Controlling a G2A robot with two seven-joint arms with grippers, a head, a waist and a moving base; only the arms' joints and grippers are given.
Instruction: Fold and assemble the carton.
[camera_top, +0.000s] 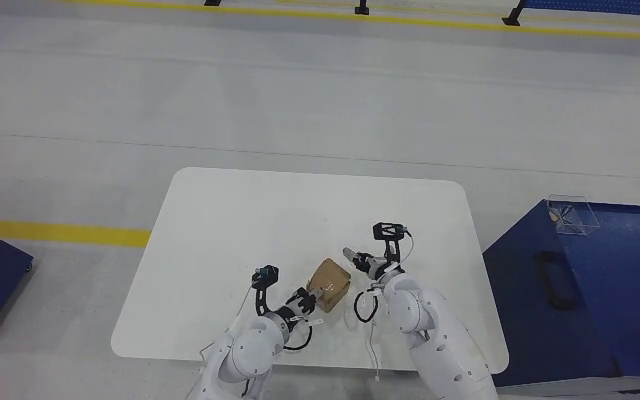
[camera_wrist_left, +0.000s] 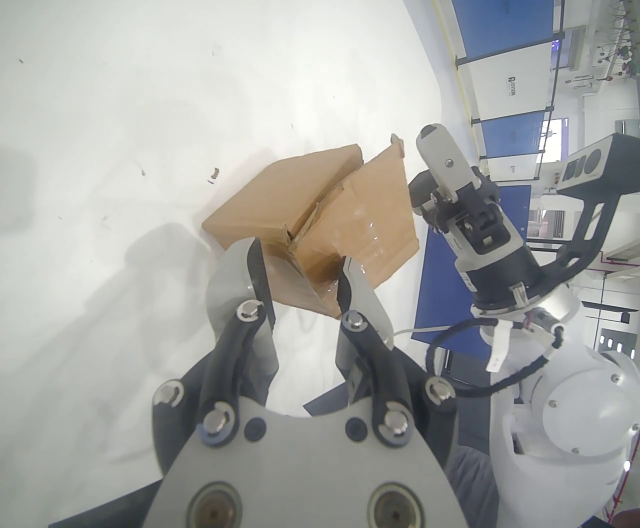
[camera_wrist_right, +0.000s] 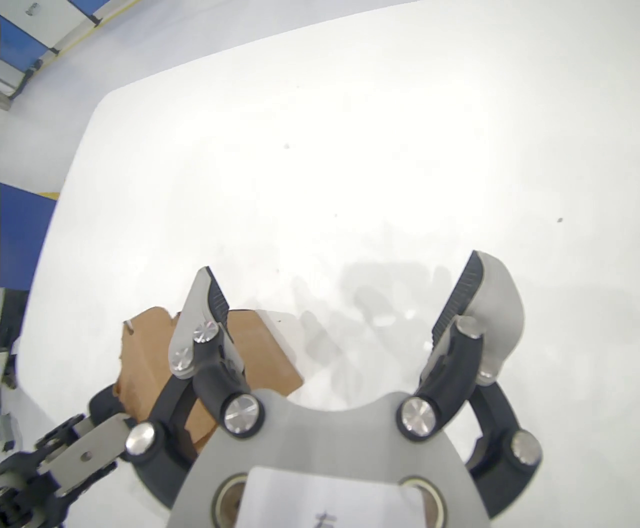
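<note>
The left pincer (camera_wrist_left: 300, 272) clamps a carton (camera_wrist_left: 280, 205) corner between its fingers; flaps (camera_wrist_left: 375, 210) stand unfolded beyond. The right pincer (camera_wrist_right: 341, 264) is open, empty, carton just beside one finger. You risk crushing that corner, or the carton pivoting when pushed.

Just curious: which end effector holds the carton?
The left end effector, clamped on a corner of the carton; the right end effector is open and empty.

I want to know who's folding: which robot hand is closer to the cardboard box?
Left. The left gripper clamps a corner of the carton; the right gripper hangs open beside the carton, not holding it.
</note>
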